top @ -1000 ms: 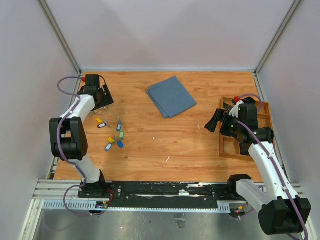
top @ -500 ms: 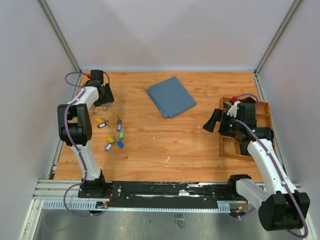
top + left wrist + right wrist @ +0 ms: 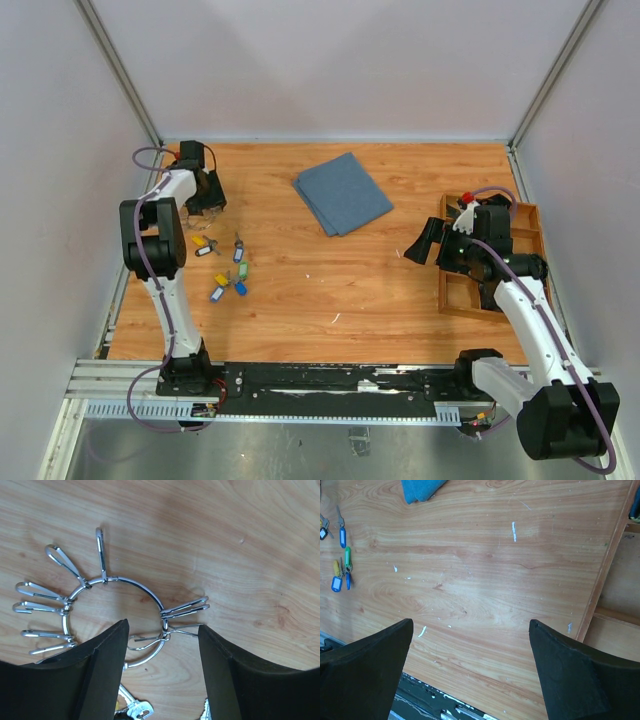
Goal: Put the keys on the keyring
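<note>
Now, the left gripper [image 3: 162, 628] has its fingers apart, clamping nothing, straddling the near arc of the keyring [image 3: 143, 586]. It lies flat on the table [image 3: 240, 555], mostly at nine o'clock, clips [image 3: 65, 564] fanning nine to twelve. The keys [image 3: 243, 269] sit near at six o'clock. The right gripper [image 3: 471, 624] gapes wide, well apart; the left arm is nearer.

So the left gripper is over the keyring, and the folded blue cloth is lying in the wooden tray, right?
No. The top view shows the blue cloth lying on the table, well apart from the wooden tray. The left gripper is over the keyring, as you said.
</note>
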